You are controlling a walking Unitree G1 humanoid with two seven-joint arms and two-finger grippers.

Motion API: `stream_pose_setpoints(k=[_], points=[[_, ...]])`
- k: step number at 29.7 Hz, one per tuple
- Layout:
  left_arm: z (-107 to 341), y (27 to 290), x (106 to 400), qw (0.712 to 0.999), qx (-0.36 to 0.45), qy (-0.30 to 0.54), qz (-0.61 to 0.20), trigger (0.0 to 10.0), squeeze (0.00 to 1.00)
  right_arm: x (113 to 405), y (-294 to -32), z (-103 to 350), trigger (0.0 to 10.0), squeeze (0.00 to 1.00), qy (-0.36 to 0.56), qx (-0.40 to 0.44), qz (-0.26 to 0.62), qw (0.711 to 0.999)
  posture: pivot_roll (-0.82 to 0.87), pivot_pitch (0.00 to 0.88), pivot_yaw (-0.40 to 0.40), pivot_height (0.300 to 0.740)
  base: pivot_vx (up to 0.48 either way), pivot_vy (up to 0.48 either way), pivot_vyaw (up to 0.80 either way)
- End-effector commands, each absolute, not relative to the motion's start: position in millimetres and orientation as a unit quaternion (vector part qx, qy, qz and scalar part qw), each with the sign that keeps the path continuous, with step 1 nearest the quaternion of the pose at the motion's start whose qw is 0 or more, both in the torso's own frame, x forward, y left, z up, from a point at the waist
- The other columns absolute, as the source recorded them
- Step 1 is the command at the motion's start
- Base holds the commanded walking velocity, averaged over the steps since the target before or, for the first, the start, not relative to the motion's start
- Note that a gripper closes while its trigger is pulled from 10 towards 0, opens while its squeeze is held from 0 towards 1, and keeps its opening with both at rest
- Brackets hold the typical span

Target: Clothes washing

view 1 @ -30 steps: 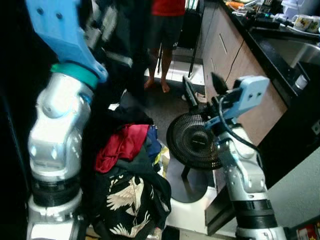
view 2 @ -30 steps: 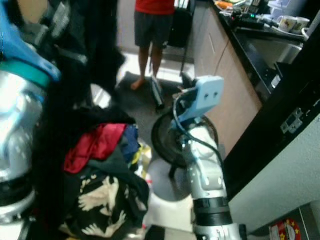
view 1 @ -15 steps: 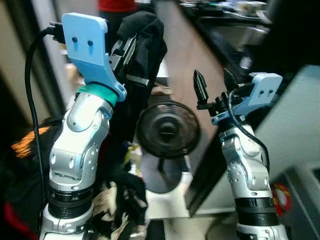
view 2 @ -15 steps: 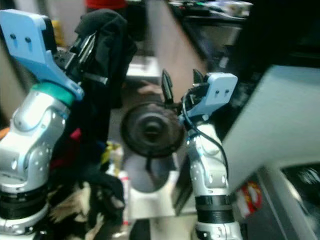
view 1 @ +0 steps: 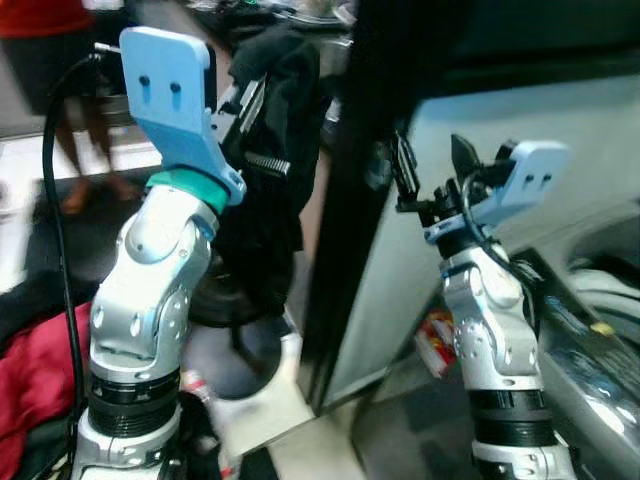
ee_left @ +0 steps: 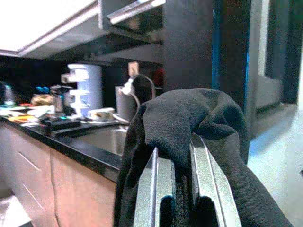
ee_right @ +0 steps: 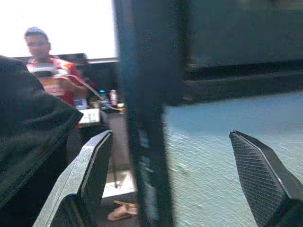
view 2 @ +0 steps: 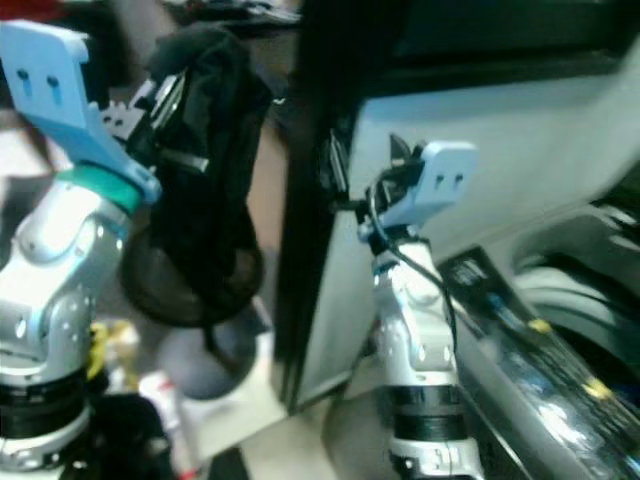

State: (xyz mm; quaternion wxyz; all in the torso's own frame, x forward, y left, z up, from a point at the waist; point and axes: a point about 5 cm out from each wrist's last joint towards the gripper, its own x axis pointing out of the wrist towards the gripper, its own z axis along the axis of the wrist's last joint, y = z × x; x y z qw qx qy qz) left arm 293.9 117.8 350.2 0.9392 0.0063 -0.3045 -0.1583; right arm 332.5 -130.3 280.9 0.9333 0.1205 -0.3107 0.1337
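Black garment (view 1: 270,170) hangs raised in my left hand (ee_left: 182,189), its fingers clamped on the cloth; my right hand (view 1: 432,170) is spread wide, empty, near the washing machine (view 1: 590,300).

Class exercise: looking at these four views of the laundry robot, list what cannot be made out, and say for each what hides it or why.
- Washing machine: its opening is cut off by the eye views' right edge, and blurred.
- Black garment: its type is unclear; it hangs bunched over the left end effector.
- Fan: mostly hidden behind the garment.
- Countertop items: too small and dim in the left wrist view.
- Person: blurred in the right wrist view.
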Motion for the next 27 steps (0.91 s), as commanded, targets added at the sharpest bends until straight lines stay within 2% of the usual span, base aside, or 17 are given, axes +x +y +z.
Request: stream_pose_setpoints(k=[1,27], points=[[348.4,118.0,294.1,0.939,0.009,-0.304,-0.159,10.0,0.00,333.2,-132.9,278.0,10.0,0.00,-0.306,0.128,0.128,0.935,0.06,0.019,-0.024,0.740,0.000,0.000,-0.80],[336.5,125.6,301.1,0.950,0.016,-0.281,-0.137,10.0,0.00,333.9,-132.9,276.9,10.0,0.00,-0.300,0.140,0.124,0.935,0.06,0.032,-0.024,0.740,0.000,0.000,-0.80]])
